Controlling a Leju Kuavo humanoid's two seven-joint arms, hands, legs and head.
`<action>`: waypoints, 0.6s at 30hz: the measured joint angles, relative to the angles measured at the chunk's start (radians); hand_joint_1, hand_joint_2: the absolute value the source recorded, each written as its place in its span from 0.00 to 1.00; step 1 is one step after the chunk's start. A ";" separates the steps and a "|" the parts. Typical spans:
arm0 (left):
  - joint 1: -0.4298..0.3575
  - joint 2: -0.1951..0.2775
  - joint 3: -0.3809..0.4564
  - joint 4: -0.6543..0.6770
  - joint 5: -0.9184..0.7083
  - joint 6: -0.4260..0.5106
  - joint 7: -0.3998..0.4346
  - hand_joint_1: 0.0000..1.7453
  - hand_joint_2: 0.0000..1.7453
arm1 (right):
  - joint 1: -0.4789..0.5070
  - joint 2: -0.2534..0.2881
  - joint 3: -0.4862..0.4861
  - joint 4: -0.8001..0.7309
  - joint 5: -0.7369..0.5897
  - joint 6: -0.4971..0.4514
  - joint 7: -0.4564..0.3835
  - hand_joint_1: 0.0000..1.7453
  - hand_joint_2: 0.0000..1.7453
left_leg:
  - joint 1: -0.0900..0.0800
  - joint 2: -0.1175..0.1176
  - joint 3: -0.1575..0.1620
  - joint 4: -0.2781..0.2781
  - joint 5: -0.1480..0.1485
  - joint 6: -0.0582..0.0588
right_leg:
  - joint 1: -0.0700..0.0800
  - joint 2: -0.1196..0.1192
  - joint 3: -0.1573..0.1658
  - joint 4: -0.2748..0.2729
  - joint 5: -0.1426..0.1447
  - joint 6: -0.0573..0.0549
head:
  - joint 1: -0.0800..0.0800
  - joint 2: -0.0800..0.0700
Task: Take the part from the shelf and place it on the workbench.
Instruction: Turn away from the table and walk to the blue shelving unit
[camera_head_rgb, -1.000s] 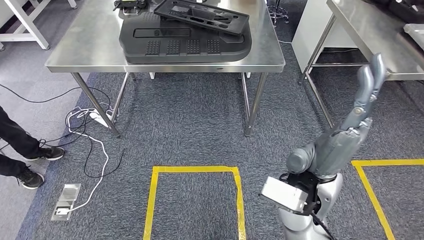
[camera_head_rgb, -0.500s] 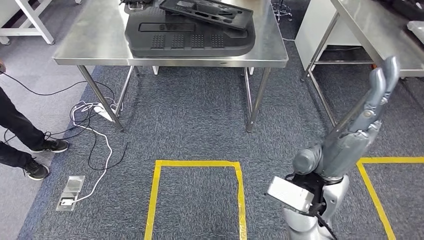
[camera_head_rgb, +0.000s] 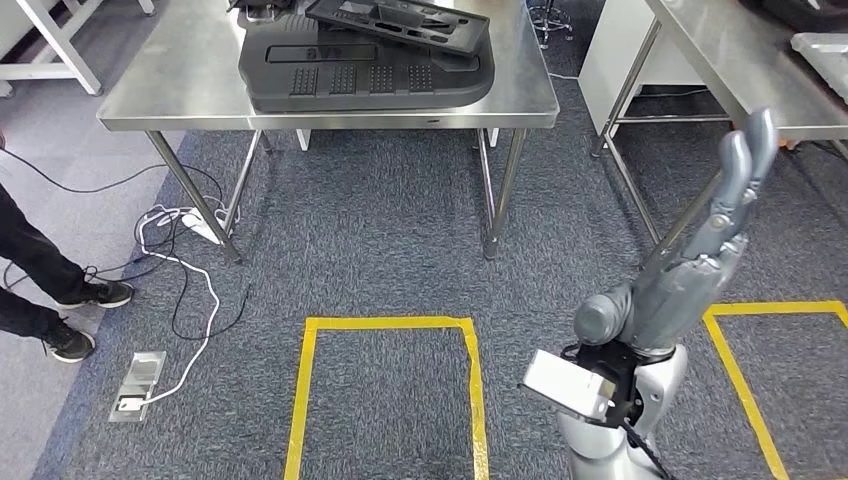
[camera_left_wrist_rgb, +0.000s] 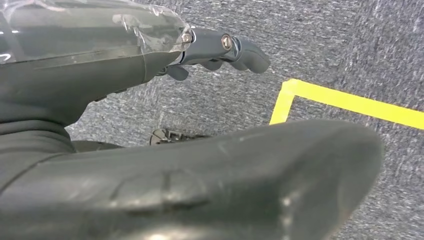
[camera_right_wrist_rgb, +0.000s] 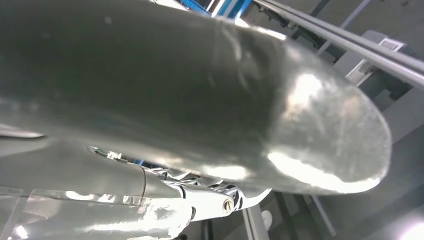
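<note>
Two black moulded parts lie on a steel table (camera_head_rgb: 180, 105) ahead of me: a large ribbed panel (camera_head_rgb: 365, 80) with a flatter tray-like part (camera_head_rgb: 400, 20) resting across its top. My right hand (camera_head_rgb: 735, 190) is raised at the right, fingers stretched out straight, holding nothing and far from the parts. The right wrist view shows that hand's thumb (camera_right_wrist_rgb: 200, 90) close up, with nothing against it. My left hand (camera_left_wrist_rgb: 125, 65) hangs over the grey carpet; its fingers (camera_left_wrist_rgb: 225, 47) and thumb (camera_left_wrist_rgb: 200, 185) stand apart with nothing between them.
A second steel bench (camera_head_rgb: 740, 70) runs along the right. Yellow tape squares (camera_head_rgb: 390, 325) mark the carpet in front of me. White cables (camera_head_rgb: 190, 280) and a floor socket (camera_head_rgb: 135, 390) lie at the left, by a person's legs and shoes (camera_head_rgb: 60, 300).
The whole picture has shifted a little as the camera moved. My right hand stays raised with straight fingers. The parts on the table have not moved.
</note>
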 joint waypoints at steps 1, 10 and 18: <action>0.001 0.000 0.000 0.000 0.000 0.000 0.000 0.00 0.00 | 0.000 0.000 0.000 0.000 -0.001 0.000 0.001 0.00 0.00 | -0.002 0.000 -0.004 -0.001 0.004 0.006 | 0.000 0.000 -0.003 0.001 0.003 0.006 | 0.000 0.000; 0.000 -0.001 0.000 0.000 0.000 0.000 -0.001 0.00 0.00 | 0.008 0.000 0.000 0.000 -0.014 0.000 0.012 0.00 0.00 | -0.002 0.010 -0.043 -0.008 0.041 0.043 | -0.006 0.004 -0.086 0.254 -0.138 0.032 | 0.021 0.000; -0.001 -0.001 0.000 0.000 0.000 0.000 -0.004 0.00 0.00 | 0.010 0.000 0.000 0.000 -0.017 0.000 0.028 0.00 0.00 | -0.006 0.012 -0.055 0.002 0.049 0.011 | 0.002 0.006 0.051 -0.023 -0.033 -0.003 | 0.020 0.000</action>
